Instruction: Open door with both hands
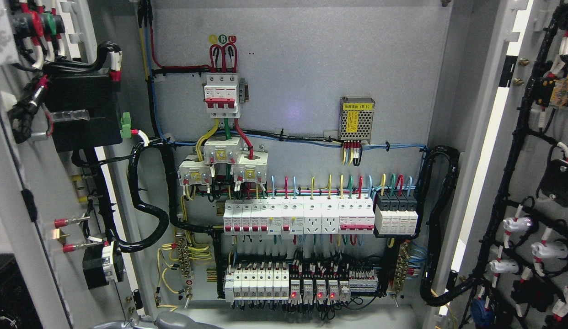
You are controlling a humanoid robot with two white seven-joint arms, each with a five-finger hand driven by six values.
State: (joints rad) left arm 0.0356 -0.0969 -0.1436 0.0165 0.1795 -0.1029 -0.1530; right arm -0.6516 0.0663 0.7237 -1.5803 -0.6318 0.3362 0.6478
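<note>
A grey electrical cabinet (302, 68) fills the view, both doors swung wide: the left door (41, 151) and right door (535, 160) are cut off by the frame edges. Breaker rows (297, 218) sit mid-panel. At the bottom edge, a grey piece of arm (174, 321) barely shows; whether either hand is open or closed cannot be told.

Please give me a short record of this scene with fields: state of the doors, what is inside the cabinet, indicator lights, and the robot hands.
left door: swung open, wiring on its inner face
right door: swung open, black cable bundles on its inner face
cabinet interior: red main breaker, yellow-labelled power supply, row of white breakers
indicator lights: red lights lit on the lower relays
robot hands: none clearly visible; a grey part shows at the bottom edge
</note>
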